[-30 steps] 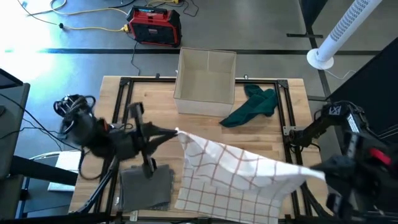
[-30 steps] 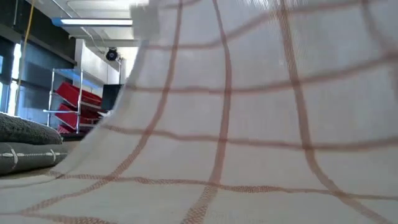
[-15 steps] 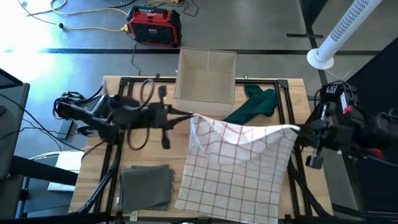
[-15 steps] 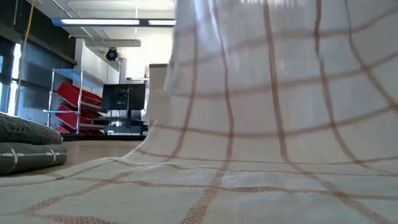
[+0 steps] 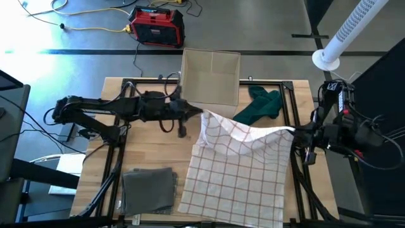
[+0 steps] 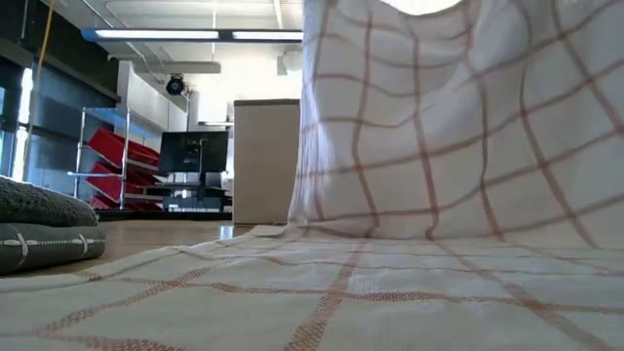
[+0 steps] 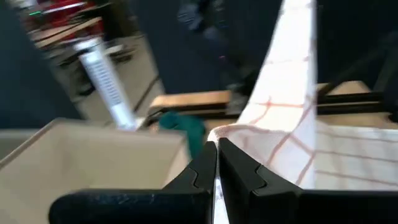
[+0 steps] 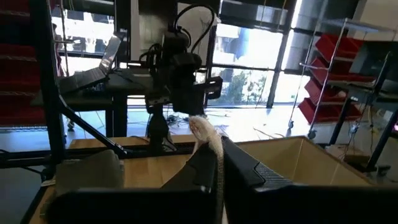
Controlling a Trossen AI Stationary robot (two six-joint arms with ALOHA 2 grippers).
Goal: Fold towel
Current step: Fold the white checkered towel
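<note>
A white towel with a red check (image 5: pixel 237 171) lies with its near half flat on the table. Its far edge is raised and sags between my two grippers. My left gripper (image 5: pixel 201 116) is shut on the far left corner, just in front of the cardboard box. My right gripper (image 5: pixel 295 132) is shut on the far right corner, at the table's right side. In the low view the towel (image 6: pixel 439 146) hangs like a curtain, and its lower part (image 6: pixel 292 292) rests on the tabletop. My left gripper pinches the towel's far left corner (image 7: pixel 215 135) between its two fingers, coming nearly level from the table's left. The cloth runs off from the fingers and hangs down to the table. My right gripper pinches the far right corner (image 8: pixel 203 130) between its fingers, coming level from the table's right. A small tuft of cloth sticks out past the fingertips; the rest hangs below.
An open cardboard box (image 5: pixel 210 82) stands at the far middle, with a dark green cloth (image 5: pixel 258 107) to its right. A folded grey towel (image 5: pixel 150 190) lies near the front left. A black metal frame (image 5: pixel 120 126) borders the table.
Both grippers have sunk and carried the towel's raised edge toward the far edge. The left gripper went right, toward the box; the right gripper came from the near right toward the far edge. The raised edge now runs across the table, and the near part stays flat.
</note>
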